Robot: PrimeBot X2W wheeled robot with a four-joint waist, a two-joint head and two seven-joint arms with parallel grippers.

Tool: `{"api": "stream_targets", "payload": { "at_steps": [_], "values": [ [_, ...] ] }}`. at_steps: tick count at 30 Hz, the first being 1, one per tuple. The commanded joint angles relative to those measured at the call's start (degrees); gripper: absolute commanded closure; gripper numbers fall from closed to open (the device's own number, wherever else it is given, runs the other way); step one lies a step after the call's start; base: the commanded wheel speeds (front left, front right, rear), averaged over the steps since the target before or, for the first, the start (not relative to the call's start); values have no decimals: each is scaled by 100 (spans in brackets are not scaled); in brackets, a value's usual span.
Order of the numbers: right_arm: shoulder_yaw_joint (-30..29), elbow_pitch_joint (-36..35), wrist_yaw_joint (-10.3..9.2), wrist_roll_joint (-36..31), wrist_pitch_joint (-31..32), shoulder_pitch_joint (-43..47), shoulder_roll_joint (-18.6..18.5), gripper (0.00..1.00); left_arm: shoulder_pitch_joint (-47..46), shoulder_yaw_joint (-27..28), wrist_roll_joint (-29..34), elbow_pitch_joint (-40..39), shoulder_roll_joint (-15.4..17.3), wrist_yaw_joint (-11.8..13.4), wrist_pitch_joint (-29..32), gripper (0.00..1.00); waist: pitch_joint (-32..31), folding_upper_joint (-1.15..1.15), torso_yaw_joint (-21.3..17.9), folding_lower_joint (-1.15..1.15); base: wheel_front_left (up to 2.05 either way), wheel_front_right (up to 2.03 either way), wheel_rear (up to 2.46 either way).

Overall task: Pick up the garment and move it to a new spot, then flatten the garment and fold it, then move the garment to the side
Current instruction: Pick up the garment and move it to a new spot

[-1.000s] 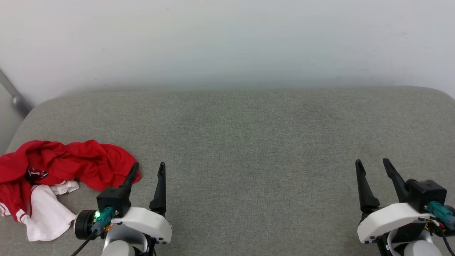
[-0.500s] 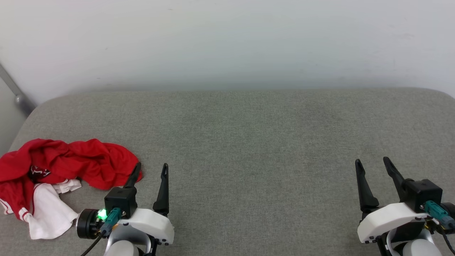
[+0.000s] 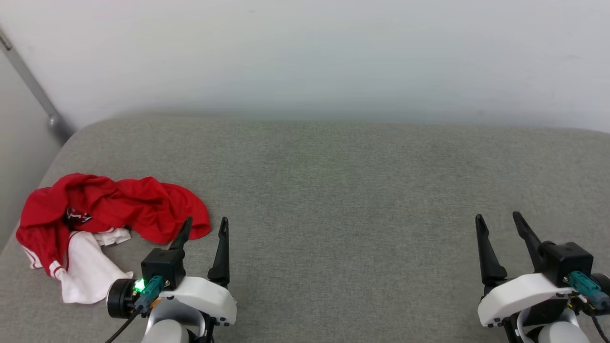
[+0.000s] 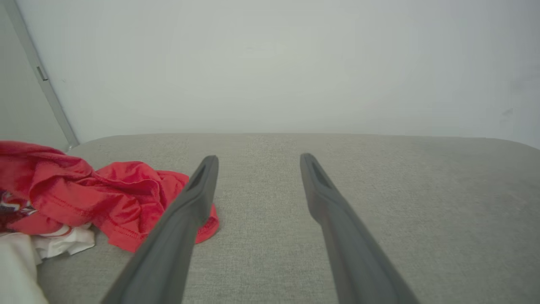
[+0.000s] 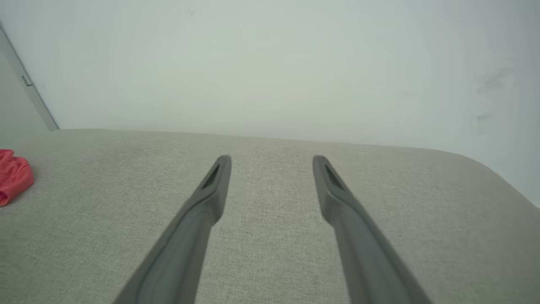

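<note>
A red jersey-style garment (image 3: 119,209) lies crumpled in a loose heap near the left edge of a grey upholstered surface (image 3: 343,190), which stands before a plain white wall (image 3: 305,57). The red body is bunched into deep folds, and one white sleeve (image 3: 88,271) spills out toward the near edge. Red-and-white striped trim (image 3: 52,269) shows at the heap's left side. A small patch of dark print (image 3: 76,216) peeks from between the folds; its lettering cannot be read.

The left gripper (image 3: 206,221) hangs just beside the heap's right hem with its two dark fingers spread apart and nothing between them. In the left wrist view the gripper (image 4: 258,158) has one finger crossing in front of the garment's (image 4: 105,194) red edge; whether it touches the cloth cannot be told.

The right gripper (image 3: 497,216) hangs well apart, over bare fabric at the right, its fingers likewise parted and holding nothing. In the right wrist view that gripper (image 5: 271,158) has a sliver of the garment (image 5: 14,175) at the far left.
</note>
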Motion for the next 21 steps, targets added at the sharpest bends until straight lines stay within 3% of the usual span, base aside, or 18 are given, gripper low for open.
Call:
{"api": "stream_targets", "payload": {
  "at_steps": [1, 21],
  "values": [
    [13, 9, -2, 26, -40, -27, 15, 0, -63, -10, -40, 17, 0, 21, -28, 0, 1, 0, 171, 0, 0, 0, 0],
    [417, 61, -2, 48, -148, -217, 11, 0, -85, 126, -271, -6, -7, 174, -22, 0, 72, 0, 1802, 0, 0, 0, 0]
  ]
}}
